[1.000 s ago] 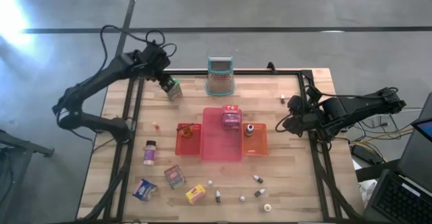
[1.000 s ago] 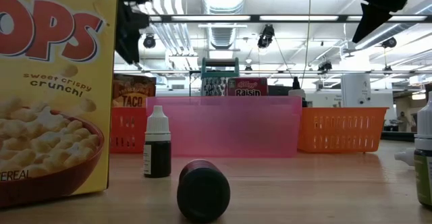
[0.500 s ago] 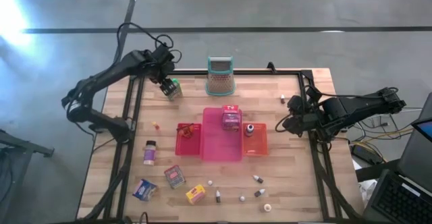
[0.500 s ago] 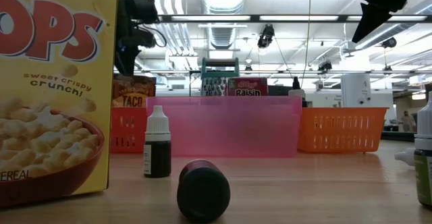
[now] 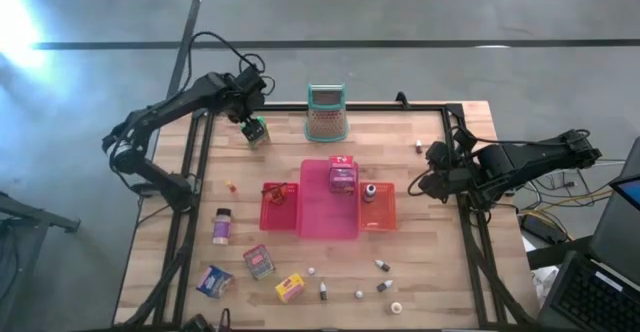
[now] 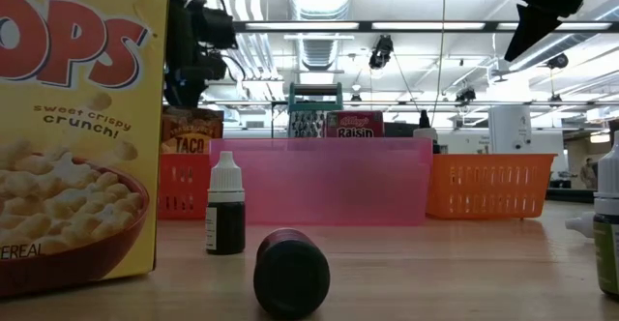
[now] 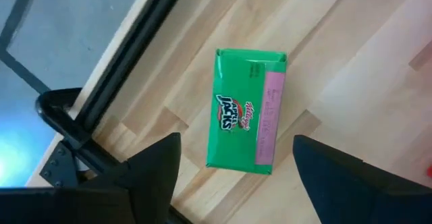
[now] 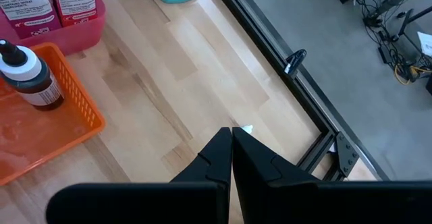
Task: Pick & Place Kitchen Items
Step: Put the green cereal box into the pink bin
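The left hand (image 5: 250, 120) hung over the far left corner of the tabletop (image 5: 420, 262), its fingers (image 7: 152, 166) spread wide with a green cereal box (image 7: 245, 110) lying flat on the wood between and below them, touched by neither (the box sat just inside the black frame rail (image 7: 128, 69)). From above, that box (image 5: 256, 132) lay well left of the teal-rimmed mesh holder (image 5: 326, 113). The right hand (image 5: 436, 170) waited at the right edge of the tabletop with its fingers (image 8: 226, 150) pressed together, holding nothing. In the middle stood a pink tray (image 5: 328, 217) with a raisin cereal box (image 5: 343, 175) at its far end, flanked by a red tray (image 5: 276, 210) and an orange tray (image 5: 381, 212) holding a small capped bottle (image 5: 369, 192). Nearer the front edge lay a blue box (image 5: 214, 281), a red box (image 5: 259, 262), a yellow box (image 5: 290, 289) and several tiny bottles (image 5: 382, 266), with a capped jar (image 5: 222, 225) off to the left.
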Controlling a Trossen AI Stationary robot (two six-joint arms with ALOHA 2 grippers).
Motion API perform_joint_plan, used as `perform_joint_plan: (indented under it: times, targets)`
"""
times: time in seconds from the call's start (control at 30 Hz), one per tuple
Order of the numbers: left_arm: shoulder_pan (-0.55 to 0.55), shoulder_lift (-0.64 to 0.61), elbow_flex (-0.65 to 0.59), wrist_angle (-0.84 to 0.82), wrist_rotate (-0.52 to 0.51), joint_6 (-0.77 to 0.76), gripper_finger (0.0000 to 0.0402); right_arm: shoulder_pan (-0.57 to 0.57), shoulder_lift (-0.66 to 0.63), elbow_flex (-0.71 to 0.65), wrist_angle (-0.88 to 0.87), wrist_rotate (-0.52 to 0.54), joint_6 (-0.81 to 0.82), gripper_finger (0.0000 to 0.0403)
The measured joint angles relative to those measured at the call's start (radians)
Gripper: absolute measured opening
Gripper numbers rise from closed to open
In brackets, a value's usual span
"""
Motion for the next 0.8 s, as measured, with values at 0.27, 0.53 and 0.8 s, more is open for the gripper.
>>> perform_joint_plan:
  times: [0.27, 0.53, 0.8]
  targets:
    - [0.000, 0.055, -0.001, -0.008, 0.039, 0.070, 0.0288, 0.000, 0.000, 0.000, 0.000, 0.000, 0.000, 0.0008]
    - [0.000, 0.078, -0.001, -0.008, 0.039, 0.093, 0.0287, 0.000, 0.000, 0.000, 0.002, 0.000, 0.000, 0.0008]
    - [0.001, 0.073, -0.001, -0.008, 0.020, 0.107, 0.0287, 0.000, 0.000, 0.000, 0.004, 0.000, 0.000, 0.0008]
